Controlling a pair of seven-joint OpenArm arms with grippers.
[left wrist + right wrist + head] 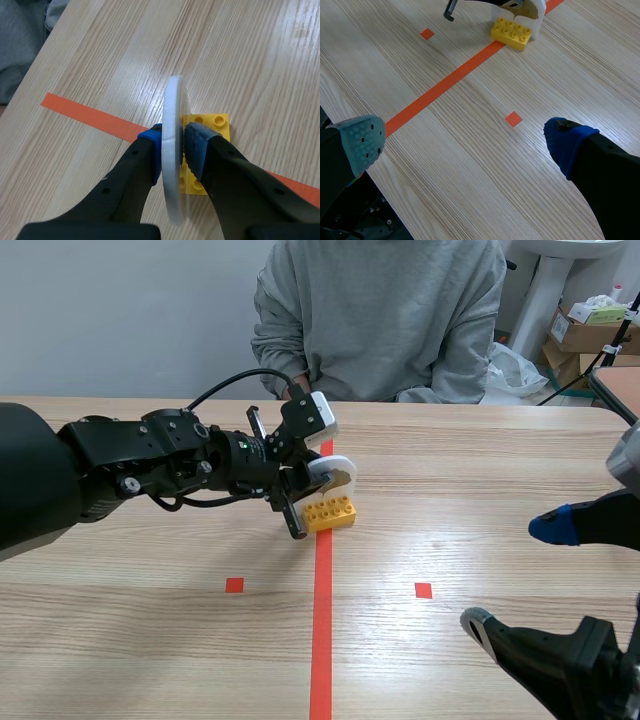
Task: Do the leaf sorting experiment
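Where the left arm reaches in over the middle of the table [480, 460], the left gripper [175, 145] is closed down to a narrow gap, and that gap is filled by a white disc [173, 115]. The disc stands on edge, with a blue pad [152, 137] pressed to one flat face and the other finger flat against the opposite face. Its lower rim sits right at a yellow brick [215, 122]; whether the rim rests on the studs or hangs just clear of them cannot be told. The brick lies flat, studs up, half over the orange tape line [322, 640] that runs up the centre of the table.

The right gripper [465, 142] is raised near the robot's edge, its fingers spread wide with nothing between them, well apart from the brick. Bare wood lies under it, marked only by a tape square [513, 118]. A person in a grey sweatshirt [380, 310] sits across the far edge, behind the brick.
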